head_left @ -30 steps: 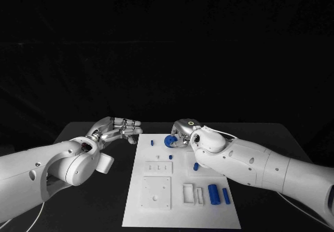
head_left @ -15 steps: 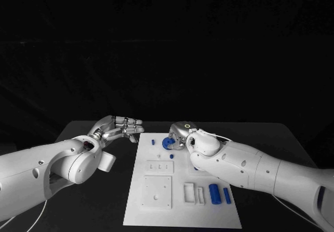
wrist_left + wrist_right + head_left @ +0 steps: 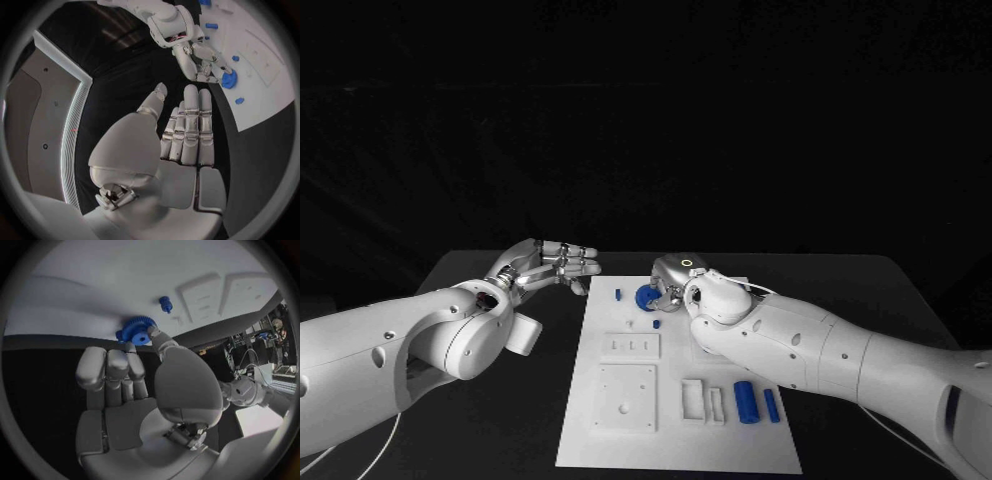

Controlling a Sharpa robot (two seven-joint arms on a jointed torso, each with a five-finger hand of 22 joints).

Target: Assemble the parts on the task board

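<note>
The white task board (image 3: 678,440) lies in the middle of the black table. At its far end my right hand (image 3: 681,280) pinches a blue gear (image 3: 648,296) between thumb and a finger, low over the board. The right wrist view shows the blue gear (image 3: 135,330) at the fingertips (image 3: 154,335), close to the board's far edge, with a small blue peg (image 3: 165,303) beyond it. My left hand (image 3: 554,264) hovers left of the board's far corner, fingers straight and holding nothing. In the left wrist view the left hand (image 3: 187,132) faces the right hand (image 3: 199,59) and the gear (image 3: 229,79).
On the board lie a small blue peg (image 3: 616,295), another blue peg (image 3: 655,324), two blue cylinders (image 3: 744,401) side by side, and white blocks (image 3: 626,397) with recesses. Bare black table (image 3: 877,290) runs along both sides of the board.
My right hand with the gear has shifted slightly left and lower at the board's far end, and the right forearm has swung inward. The left hand has hardly moved.
</note>
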